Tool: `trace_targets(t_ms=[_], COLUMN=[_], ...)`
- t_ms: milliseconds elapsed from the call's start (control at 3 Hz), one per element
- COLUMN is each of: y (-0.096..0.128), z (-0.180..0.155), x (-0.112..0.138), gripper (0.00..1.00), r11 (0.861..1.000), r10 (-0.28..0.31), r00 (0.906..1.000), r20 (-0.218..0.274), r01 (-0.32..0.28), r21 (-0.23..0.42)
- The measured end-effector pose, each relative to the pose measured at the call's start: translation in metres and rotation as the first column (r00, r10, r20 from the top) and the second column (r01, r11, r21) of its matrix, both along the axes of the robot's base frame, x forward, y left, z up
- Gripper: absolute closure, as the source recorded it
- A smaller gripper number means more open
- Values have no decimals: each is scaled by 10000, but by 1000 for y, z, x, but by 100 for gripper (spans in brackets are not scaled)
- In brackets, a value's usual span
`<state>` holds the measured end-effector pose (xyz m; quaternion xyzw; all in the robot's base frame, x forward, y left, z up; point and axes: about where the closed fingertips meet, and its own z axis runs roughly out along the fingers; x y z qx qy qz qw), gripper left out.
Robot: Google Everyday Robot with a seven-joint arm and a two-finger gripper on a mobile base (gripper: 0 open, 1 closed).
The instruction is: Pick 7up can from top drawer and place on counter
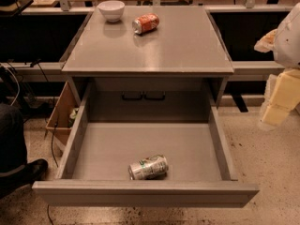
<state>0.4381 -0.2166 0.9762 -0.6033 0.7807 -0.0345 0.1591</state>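
The 7up can (148, 167), silver with green markings and dented, lies on its side on the floor of the open top drawer (145, 193), near the front panel and slightly right of centre. The counter (173, 41) is the grey glossy top of the cabinet above the drawer. My gripper (277, 100), with cream-coloured parts under a white arm housing, hangs at the right edge of the view. It is to the right of the cabinet, outside the drawer, well apart from the can, and holds nothing that I can see.
A white bowl (111, 10) and an orange-red soda can (146, 23) lying on its side sit at the back of the counter. A cardboard box (61, 114) stands on the floor left of the drawer. A person's dark leg and shoe (18, 168) are at far left.
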Motion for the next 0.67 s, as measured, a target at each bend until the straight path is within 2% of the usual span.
trace_targets(t_ms=[333,667], y=[0,10], z=[0,-20], x=[0,0], gripper=[0,0], r11=[10000,9993], r10=[0,373], r00=[10000,9993], r20=[0,6], r01=[0,-373], r21=[0,24])
